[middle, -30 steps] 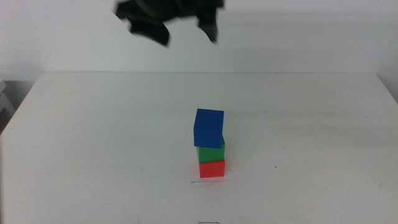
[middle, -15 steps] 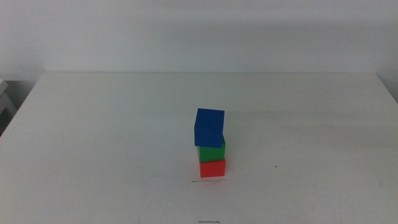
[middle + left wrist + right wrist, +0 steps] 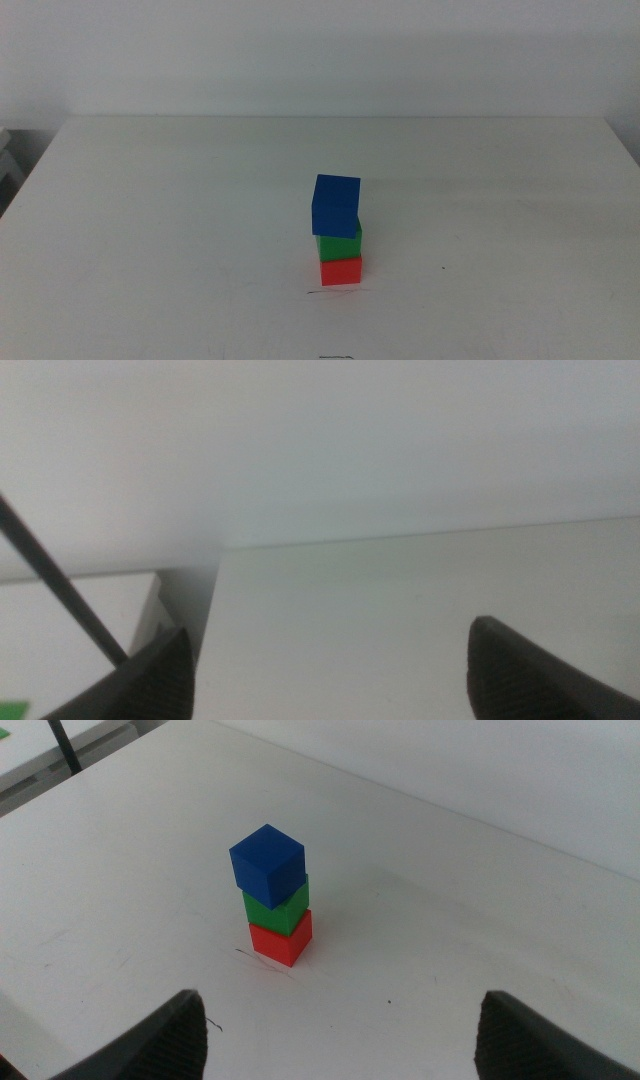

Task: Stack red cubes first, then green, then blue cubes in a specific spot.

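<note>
The red cube [image 3: 341,270] sits on the white table next to a short dark scribbled line [image 3: 325,292]. The green cube [image 3: 340,243] rests on it and the blue cube [image 3: 335,205] on top, turned a little and overhanging to the left. The stack also shows in the right wrist view: red [image 3: 281,940], green [image 3: 277,907], blue [image 3: 267,860]. My right gripper [image 3: 335,1045] is open and empty, well back from the stack. My left gripper [image 3: 330,670] is open and empty, facing a bare table edge. Neither arm shows in the middle view.
The white table [image 3: 150,220] ends at a far edge against a pale wall. A small dark speck [image 3: 444,267] lies right of the stack. In the left wrist view a thin dark rod [image 3: 60,590] stands beside the table's edge.
A dark gripper at the top of the middle view a second ago has left the picture. The stack has not moved.
</note>
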Controlling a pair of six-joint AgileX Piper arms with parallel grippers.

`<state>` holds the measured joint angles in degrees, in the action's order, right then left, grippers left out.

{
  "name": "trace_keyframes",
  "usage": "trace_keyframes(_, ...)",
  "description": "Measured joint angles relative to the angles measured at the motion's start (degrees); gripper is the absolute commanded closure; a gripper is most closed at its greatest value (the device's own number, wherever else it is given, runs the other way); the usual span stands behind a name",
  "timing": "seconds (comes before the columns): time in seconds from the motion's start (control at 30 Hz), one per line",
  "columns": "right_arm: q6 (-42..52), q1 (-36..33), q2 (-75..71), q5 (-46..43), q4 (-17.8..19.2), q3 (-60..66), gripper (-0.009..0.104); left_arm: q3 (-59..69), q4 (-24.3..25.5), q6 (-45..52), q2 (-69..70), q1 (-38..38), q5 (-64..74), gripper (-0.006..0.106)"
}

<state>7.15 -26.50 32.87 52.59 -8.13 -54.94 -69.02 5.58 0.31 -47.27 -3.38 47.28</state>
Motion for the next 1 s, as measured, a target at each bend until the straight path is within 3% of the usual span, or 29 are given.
trace_keyframes(0.27, 0.00, 0.00, 0.00, 0.00, 0.00, 0.00, 0.026, 10.55, -6.25, 0.04, 12.07, 3.85, -4.05, 0.007)
trace_keyframes(0.8, 0.00, 0.00, 0.00, -0.14, -0.06, 0.25, 0.026, 14.60, -6.82, 0.04, 18.07, 3.85, -4.42, 0.007)
trace_keyframes(1.0, 0.00, 0.00, -2.88, -4.32, -0.11, 7.43, 0.026, 18.80, -6.82, 0.04, 20.98, 3.85, -7.53, 0.007)
